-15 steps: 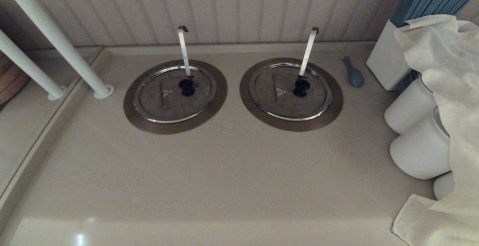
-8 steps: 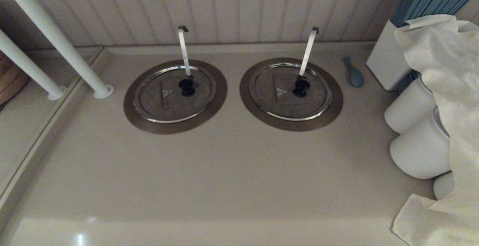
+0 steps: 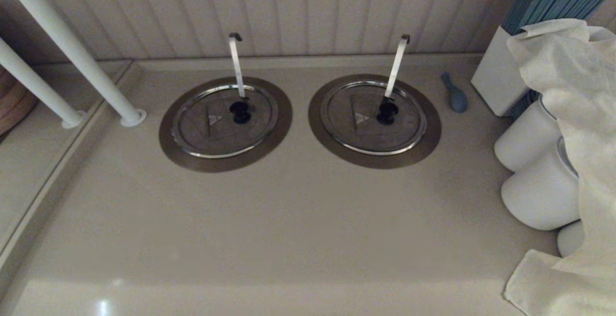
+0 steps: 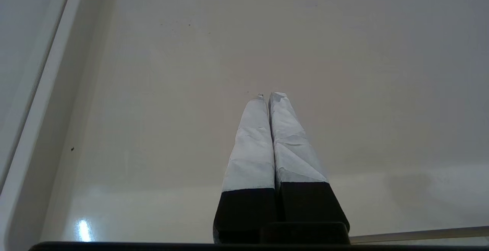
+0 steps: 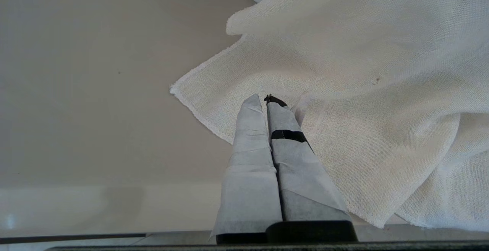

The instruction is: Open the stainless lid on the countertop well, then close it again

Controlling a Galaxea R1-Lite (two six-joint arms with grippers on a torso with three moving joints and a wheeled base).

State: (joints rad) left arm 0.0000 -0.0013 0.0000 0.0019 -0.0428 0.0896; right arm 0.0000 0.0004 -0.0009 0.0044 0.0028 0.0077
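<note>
The stainless lid (image 3: pixel 211 133) lies flat and closed in the left countertop well (image 3: pixel 173 155), whose wide brushed-steel ring surrounds it. It has a black knob (image 3: pixel 239 112), a small triangle mark, and a thin upright ladle handle (image 3: pixel 236 63) with a dark hook. Neither arm shows in the head view. My left gripper (image 4: pixel 267 95) is shut and holds nothing, hovering over bare beige counter. My right gripper (image 5: pixel 261 98) is also shut on nothing, above the edge of a white cloth (image 5: pixel 363 90).
A twin lid (image 3: pixel 373 123) with a slanted handle (image 3: pixel 397 66) sits in the right ring. A blue spoon (image 3: pixel 455 95) lies beyond it. White containers (image 3: pixel 534 171), a box of blue straws (image 3: pixel 539 13) and the draped cloth (image 3: pixel 572 94) crowd the right side; white poles (image 3: pixel 77 56) stand at the left.
</note>
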